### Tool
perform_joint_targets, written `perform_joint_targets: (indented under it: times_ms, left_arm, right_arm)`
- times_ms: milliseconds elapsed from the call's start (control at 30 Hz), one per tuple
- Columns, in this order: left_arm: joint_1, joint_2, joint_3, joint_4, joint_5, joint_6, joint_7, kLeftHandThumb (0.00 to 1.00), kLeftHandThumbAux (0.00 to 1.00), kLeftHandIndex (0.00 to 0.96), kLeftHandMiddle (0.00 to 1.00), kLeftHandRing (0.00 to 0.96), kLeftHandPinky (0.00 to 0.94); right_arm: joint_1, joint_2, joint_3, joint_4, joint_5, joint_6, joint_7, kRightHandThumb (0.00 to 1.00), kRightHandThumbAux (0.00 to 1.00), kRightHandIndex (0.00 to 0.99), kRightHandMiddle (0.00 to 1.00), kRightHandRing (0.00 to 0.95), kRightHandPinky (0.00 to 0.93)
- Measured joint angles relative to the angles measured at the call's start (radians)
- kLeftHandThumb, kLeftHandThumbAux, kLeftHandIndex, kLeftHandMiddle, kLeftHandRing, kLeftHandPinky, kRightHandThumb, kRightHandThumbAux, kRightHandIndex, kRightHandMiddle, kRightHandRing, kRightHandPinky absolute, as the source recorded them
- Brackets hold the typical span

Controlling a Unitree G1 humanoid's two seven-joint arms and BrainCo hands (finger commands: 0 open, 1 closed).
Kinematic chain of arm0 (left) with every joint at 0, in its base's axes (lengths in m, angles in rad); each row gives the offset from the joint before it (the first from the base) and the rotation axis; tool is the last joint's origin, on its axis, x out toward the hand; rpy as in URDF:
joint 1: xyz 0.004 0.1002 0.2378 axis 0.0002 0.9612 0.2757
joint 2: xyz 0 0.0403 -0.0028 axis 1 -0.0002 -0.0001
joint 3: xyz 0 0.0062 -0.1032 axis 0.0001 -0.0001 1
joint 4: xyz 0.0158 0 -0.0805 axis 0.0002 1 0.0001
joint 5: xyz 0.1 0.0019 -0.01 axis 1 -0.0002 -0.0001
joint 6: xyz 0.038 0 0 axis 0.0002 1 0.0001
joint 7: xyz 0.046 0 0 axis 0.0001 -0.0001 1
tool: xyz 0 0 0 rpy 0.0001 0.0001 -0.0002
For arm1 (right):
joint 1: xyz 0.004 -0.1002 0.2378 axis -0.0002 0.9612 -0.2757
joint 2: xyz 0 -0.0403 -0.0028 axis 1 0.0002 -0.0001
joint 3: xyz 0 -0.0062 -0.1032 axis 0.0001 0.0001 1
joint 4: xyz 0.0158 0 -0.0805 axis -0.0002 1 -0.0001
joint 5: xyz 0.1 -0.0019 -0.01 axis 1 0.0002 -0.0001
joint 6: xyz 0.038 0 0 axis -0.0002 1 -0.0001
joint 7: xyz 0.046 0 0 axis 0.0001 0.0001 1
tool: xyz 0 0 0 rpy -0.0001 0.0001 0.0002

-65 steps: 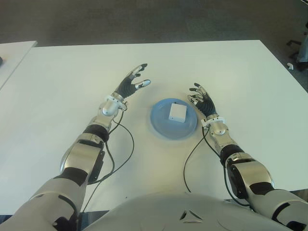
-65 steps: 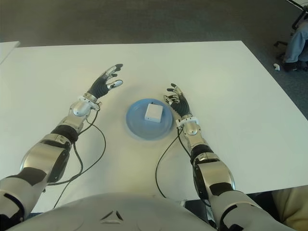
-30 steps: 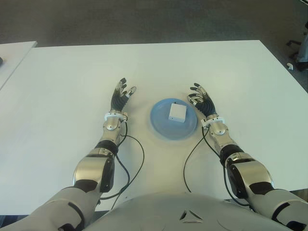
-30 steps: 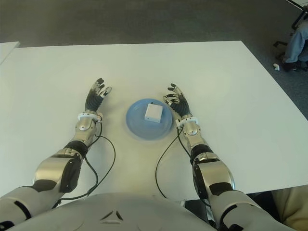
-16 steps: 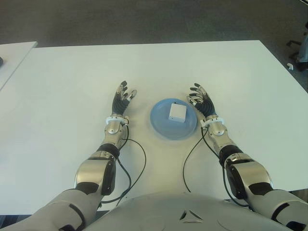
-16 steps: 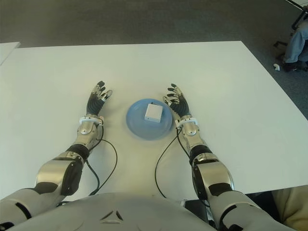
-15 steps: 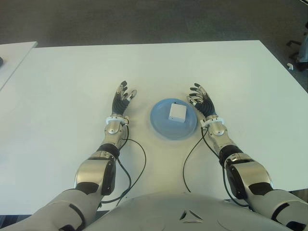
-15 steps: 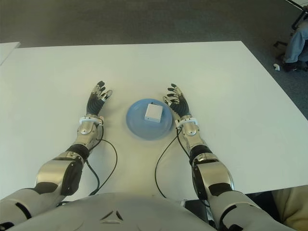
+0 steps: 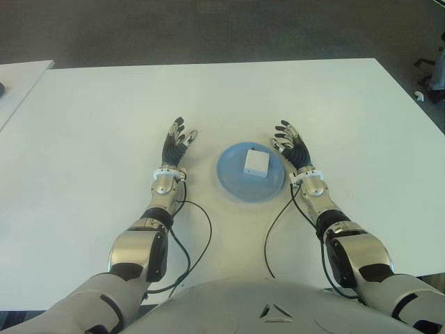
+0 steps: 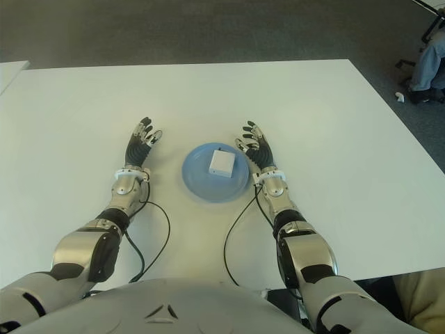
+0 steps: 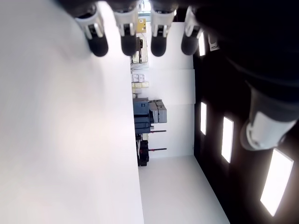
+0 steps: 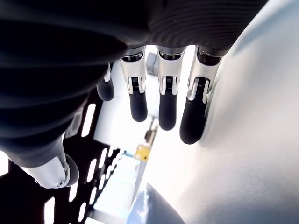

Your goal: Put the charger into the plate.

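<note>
White table fills the view, and nearest the robot its 2 forearms reach forward over it, each trailing a black cable back toward the body.

Further out, the left hand shows just left of the plate, fingers straight and spread, holding nothing; its wrist view shows 4 fingertips extended over bare table. 2.2 s ago this hand was raised farther out and angled toward the plate; by 1.0 s ago it had drawn back toward the body, and over the last 0.5 s it has hardly shifted. That reads as a retreat after a release, now settled.

Level with it, the right hand shows at the plate's right rim, fingers loosely extended and empty as well. It has kept the same place across all the earlier frames, so it looks idle.

Between the 2 hands sits the blue plate, and the charger, a small white block, lies flat inside it, a little toward the far right of the centre. It has not moved in the last 2.2 s, and neither hand touches it.

My judgement: the task's goal is already met, with both hands clear and nothing left but to hold still or withdraw.

Beyond the table's far edge is dark floor.
</note>
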Motion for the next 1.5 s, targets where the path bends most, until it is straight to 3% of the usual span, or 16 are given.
perform_joint_targets:
  times_ms: [400, 1500]
  left_arm:
    - [0.0, 0.004, 0.001, 0.007, 0.012, -0.003, -0.029, 0.015, 0.541, 0.0, 0.0, 0.0, 0.0]
    - [-0.007, 0.008, 0.021, 0.012, 0.007, 0.006, -0.077, 0.025, 0.56, 0.0, 0.0, 0.0, 0.0]
  right_arm:
    - [0.0, 0.023, -0.06, -0.009, 0.05, 0.024, 0.058, 0.075, 0.653, 0.0, 0.069, 0.079, 0.093]
    - [-0.006, 0.032, -0.078, -0.017, 0.05, 0.044, 0.071, 0.056, 0.612, 0.0, 0.05, 0.061, 0.09]
